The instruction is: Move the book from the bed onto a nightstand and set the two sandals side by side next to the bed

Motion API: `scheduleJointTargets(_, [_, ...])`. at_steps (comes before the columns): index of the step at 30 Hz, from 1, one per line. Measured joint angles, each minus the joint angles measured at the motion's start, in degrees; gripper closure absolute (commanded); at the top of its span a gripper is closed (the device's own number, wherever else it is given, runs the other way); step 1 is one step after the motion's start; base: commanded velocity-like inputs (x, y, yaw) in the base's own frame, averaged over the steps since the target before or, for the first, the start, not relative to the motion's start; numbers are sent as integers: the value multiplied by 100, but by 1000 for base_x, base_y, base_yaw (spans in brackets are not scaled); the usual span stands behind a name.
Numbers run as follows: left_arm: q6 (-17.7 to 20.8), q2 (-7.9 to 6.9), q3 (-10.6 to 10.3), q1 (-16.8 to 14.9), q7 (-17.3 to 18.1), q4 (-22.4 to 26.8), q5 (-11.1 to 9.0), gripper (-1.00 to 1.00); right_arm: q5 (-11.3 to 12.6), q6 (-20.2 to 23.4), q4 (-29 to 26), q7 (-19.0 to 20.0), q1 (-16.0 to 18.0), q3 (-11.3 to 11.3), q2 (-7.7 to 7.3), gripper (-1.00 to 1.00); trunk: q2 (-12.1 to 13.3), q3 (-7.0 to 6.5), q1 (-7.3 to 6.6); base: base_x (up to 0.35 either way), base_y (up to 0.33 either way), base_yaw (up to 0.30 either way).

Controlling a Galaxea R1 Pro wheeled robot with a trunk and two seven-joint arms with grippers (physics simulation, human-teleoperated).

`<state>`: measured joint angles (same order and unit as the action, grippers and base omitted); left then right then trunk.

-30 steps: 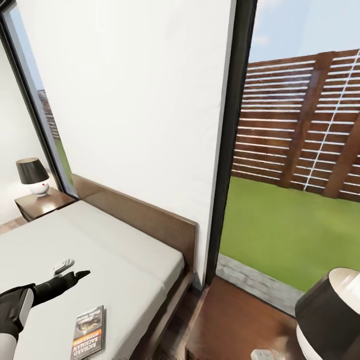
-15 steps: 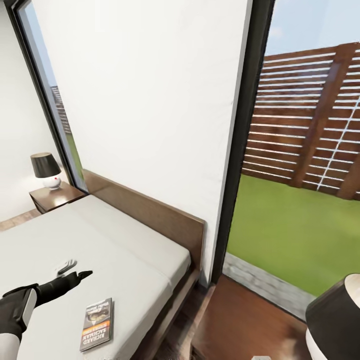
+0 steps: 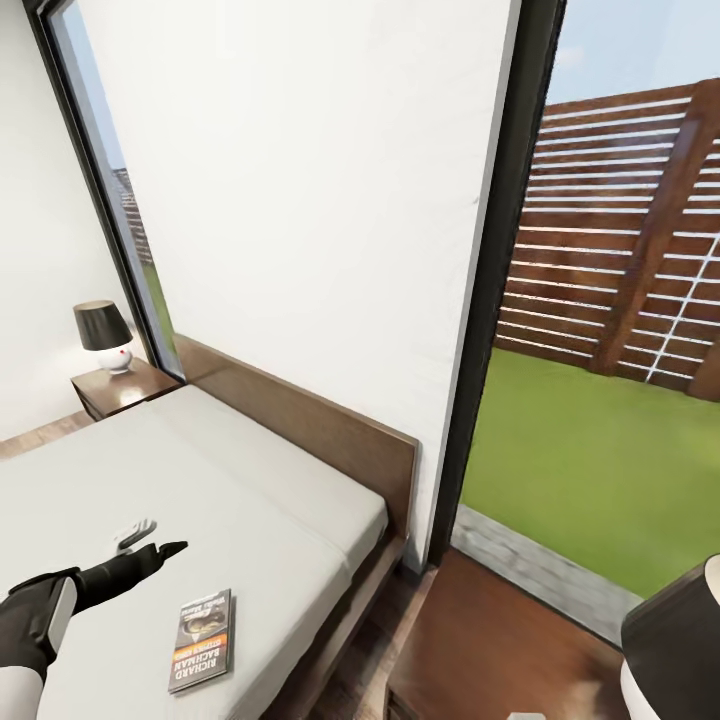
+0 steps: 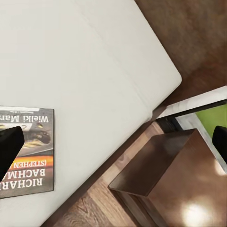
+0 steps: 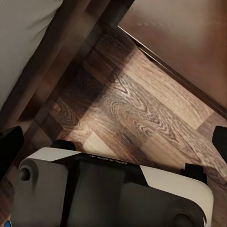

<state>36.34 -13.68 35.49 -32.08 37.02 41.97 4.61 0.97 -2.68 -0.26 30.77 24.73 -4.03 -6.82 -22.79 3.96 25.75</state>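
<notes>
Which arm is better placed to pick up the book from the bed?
Left, likely. The left end effector hovers open over the bed close beside the book, and its wrist view looks down on the cover. The right wrist view shows floor beside the bed frame instead.

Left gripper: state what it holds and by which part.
Nothing. The left gripper is open above the mattress, and the book lies flat on the bed, untouched.

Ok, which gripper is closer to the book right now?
Left. The left gripper hangs open over the mattress, just beside the book. The right gripper, also open, is down over the wood floor between bed and nightstand, farther off.
</notes>
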Motion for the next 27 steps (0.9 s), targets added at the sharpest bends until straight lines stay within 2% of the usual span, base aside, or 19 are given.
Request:
scheduleJointTargets(11, [0,69,0,0,1,4,0,-100,3,-6,0,-2,0,0,5,-100,0,6,0,0,0,0])
scheduleJointTargets(27, [0,72,0,0,2,6,0,-100,2,-9,0,-10,0,0,6,-100,0,142,0,0,0,0])
